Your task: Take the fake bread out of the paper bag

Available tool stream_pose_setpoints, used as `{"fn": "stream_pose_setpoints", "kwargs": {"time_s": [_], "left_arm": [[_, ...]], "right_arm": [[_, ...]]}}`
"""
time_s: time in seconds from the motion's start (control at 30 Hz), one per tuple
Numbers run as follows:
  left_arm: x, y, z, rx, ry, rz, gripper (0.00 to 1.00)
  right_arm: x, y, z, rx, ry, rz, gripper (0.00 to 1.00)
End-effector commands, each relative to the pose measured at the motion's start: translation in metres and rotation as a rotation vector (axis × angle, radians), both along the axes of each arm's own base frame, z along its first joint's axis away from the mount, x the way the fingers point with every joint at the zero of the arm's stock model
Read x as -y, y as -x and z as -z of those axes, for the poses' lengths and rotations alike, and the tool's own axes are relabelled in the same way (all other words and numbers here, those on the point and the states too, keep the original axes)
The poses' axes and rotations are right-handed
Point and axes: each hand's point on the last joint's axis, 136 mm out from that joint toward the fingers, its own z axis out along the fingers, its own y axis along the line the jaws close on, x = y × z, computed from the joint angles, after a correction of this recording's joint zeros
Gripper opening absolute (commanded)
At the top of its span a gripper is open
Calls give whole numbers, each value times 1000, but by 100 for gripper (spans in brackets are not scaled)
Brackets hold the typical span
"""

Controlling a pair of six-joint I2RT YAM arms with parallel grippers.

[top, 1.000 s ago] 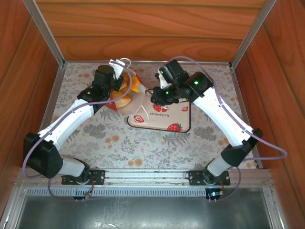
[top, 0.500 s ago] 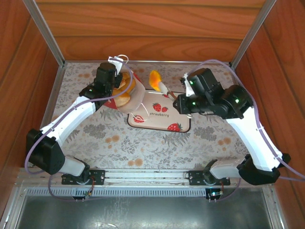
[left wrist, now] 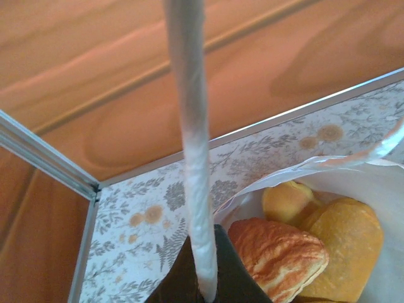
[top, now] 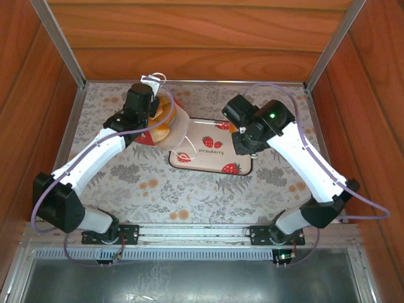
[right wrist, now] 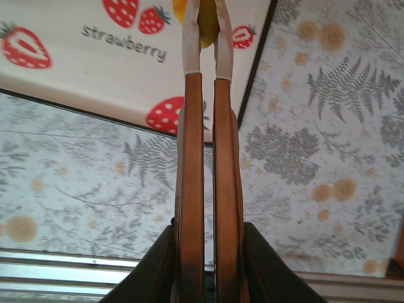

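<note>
Fake bread: five pieces counted. Four lie inside the paper bag (left wrist: 388,189), seen from the left wrist: one small round roll (left wrist: 287,199) at the back, one striped brown pastry (left wrist: 278,255) in front of it, one golden-orange loaf (left wrist: 348,243) beside both, and the edge of one more below them, all touching. The fifth, a yellow-orange piece (right wrist: 206,28), is pinched between the narrow-set fingers of the right gripper (right wrist: 202,7), above the right part of the one flat strawberry-print tray (right wrist: 95,69); whether it touches the tray cannot be told. From the top camera the one bag (top: 175,131) stands tilted at the tray's far-left corner, mouth toward the tray (top: 208,163), with orange bread showing in the opening and its white cord handles (top: 155,79) sticking out behind. The left gripper (left wrist: 186,38) is at the bag's rim with its jaws nearly closed, holding one of the bag's white handles. Bag and tray rest on a floral table cover (top: 189,197), enclosed by wooden walls (top: 202,38).
</note>
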Motion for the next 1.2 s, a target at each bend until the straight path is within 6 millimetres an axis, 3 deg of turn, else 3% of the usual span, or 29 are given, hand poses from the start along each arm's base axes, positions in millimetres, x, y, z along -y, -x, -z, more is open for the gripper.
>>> {"fn": "stream_pose_setpoints", "kwargs": {"time_s": [0.0,0.3,0.73,1.17], "left_arm": [[-11,7,-32,86,17,-53,0],[-24,10,-31,88,-24,-103,0],[-55,12,-24,70,8,-152,0],[-70,5,-23,65,15,-188,0]], "right_arm": [[21,-3,9,-20,150,5,17],[27,-20,39,-115,363,0,19],[33,-40,61,-169,563,-16,21],[27,-35,87,-262,618,-51,26]]}}
